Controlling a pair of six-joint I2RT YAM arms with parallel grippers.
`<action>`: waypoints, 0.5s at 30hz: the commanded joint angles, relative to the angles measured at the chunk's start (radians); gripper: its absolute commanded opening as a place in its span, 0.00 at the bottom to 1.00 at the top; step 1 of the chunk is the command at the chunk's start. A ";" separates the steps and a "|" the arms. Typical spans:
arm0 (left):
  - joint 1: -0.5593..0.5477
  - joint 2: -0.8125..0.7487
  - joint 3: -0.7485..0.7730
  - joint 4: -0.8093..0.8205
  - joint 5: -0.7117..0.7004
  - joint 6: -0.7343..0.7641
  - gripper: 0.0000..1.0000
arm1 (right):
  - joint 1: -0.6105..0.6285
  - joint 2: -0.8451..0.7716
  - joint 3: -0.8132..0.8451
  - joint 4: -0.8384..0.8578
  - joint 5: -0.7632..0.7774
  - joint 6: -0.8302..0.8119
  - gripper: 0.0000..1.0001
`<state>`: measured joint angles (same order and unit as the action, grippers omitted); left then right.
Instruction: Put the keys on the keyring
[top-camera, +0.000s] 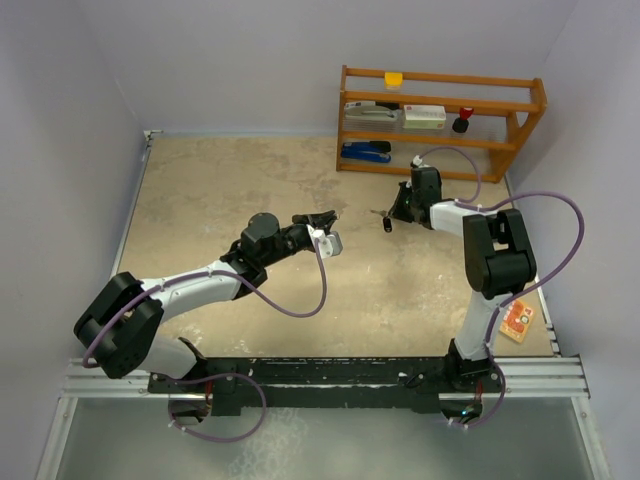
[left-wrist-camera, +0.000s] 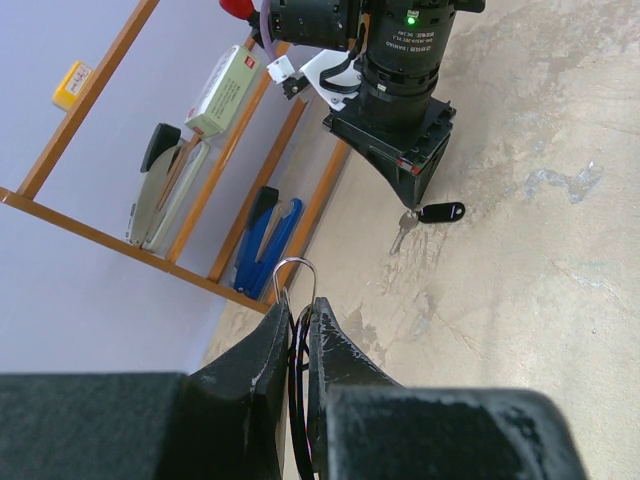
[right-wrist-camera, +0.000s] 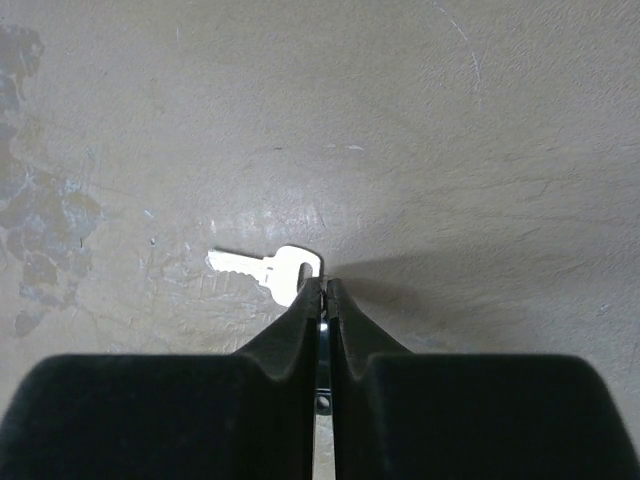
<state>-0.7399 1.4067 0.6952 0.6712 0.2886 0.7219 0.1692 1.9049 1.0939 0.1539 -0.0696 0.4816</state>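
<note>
Two claws, both closed: left claw (left-wrist-camera: 298, 315) is clamped on the keyring (left-wrist-camera: 300, 272), with only a narrow arc of wire showing past the tips and the rest hidden between the fingers. Right claw (right-wrist-camera: 322, 285) has its fingers pressed all but together, tips low at the bench (right-wrist-camera: 480, 150) and touching the head of a silver key (right-wrist-camera: 262, 268) that lies flat; a thin bright sliver sits edge-on in the slit, and I cannot tell what it is. Black-headed key (left-wrist-camera: 441, 212) lies on the bench just beside the right claw's tip, its blade hidden under the claw.
</note>
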 joint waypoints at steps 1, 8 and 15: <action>0.007 -0.020 0.000 0.065 0.025 -0.004 0.00 | -0.002 -0.016 -0.008 0.011 0.012 0.002 0.03; 0.009 -0.018 -0.001 0.061 0.025 0.002 0.00 | -0.002 -0.130 -0.147 0.229 0.026 -0.023 0.00; 0.009 -0.005 -0.030 0.132 0.009 0.059 0.00 | -0.002 -0.271 -0.278 0.395 0.024 -0.050 0.00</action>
<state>-0.7353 1.4075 0.6823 0.6933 0.2871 0.7303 0.1692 1.7241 0.8497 0.3874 -0.0620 0.4595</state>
